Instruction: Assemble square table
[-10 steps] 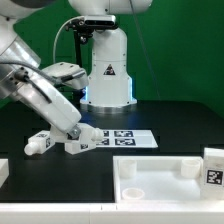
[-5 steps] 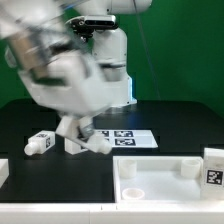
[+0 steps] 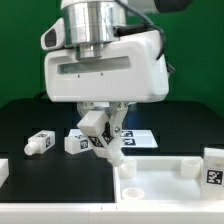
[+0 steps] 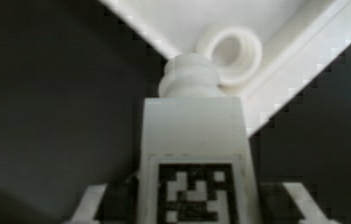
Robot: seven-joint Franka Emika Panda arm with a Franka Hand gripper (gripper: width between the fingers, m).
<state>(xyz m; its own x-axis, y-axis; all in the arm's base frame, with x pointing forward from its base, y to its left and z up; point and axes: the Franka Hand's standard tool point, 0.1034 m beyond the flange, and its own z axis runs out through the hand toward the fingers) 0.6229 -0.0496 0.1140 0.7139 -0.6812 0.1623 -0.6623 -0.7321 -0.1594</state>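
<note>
My gripper (image 3: 105, 133) is shut on a white table leg (image 3: 112, 150) and holds it tilted, its lower end just above the far-left corner of the white square tabletop (image 3: 165, 188). In the wrist view the leg (image 4: 193, 130) runs out from between my fingers (image 4: 94, 204), tag facing the camera. Its rounded tip points at the corner hole (image 4: 230, 47) of the tabletop (image 4: 172, 18) and stands a little short of it. Loose legs lie at the exterior view's left (image 3: 38, 143) and beside the gripper (image 3: 77, 142); another stands upright in the tabletop's corner at the right (image 3: 213, 165).
The marker board (image 3: 138, 138) lies flat on the black table behind the gripper. A white piece (image 3: 3, 170) shows at the exterior view's left edge. The robot's base is hidden behind the arm, whose big body fills the upper middle of that view.
The arm has swung from the exterior view's left to the middle, carrying the leg from beside the marker board to the tabletop's corner.
</note>
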